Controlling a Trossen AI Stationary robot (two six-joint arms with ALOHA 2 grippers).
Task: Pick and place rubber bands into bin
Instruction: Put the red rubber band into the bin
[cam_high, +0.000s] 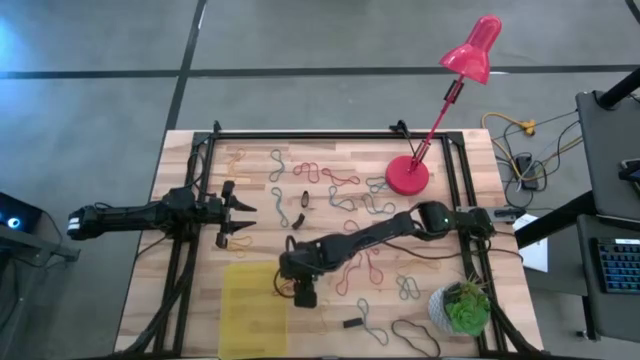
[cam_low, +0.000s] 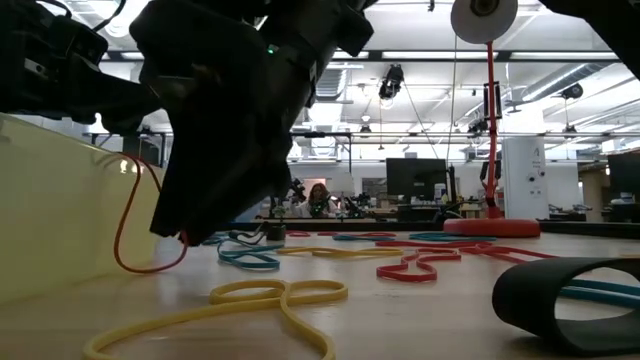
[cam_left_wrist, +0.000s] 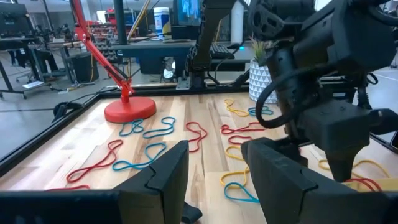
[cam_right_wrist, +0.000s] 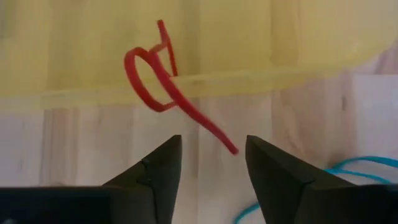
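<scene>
The yellow translucent bin (cam_high: 255, 305) lies at the table's near side, left of centre. A red rubber band (cam_right_wrist: 158, 78) is draped over the bin's rim (cam_right_wrist: 249, 78), and its tail runs out onto the wood. My right gripper (cam_right_wrist: 211, 158) slants down at the bin's right edge (cam_high: 300, 290). It is open, with the tail's end between the fingertips; no touch shows. In the low view the band (cam_low: 125, 240) hangs down the bin wall (cam_low: 40, 200) to the table. Several more rubber bands (cam_high: 340, 180) lie scattered over the table. My left gripper (cam_high: 240, 222) waits open at the left.
A red desk lamp (cam_high: 408, 175) stands at the far right and a potted plant (cam_high: 462, 308) at the near right. A black cable loop (cam_high: 415, 335) and small dark blocks (cam_high: 300, 197) lie among the bands. Black frame rails (cam_high: 190, 200) run along the table's sides.
</scene>
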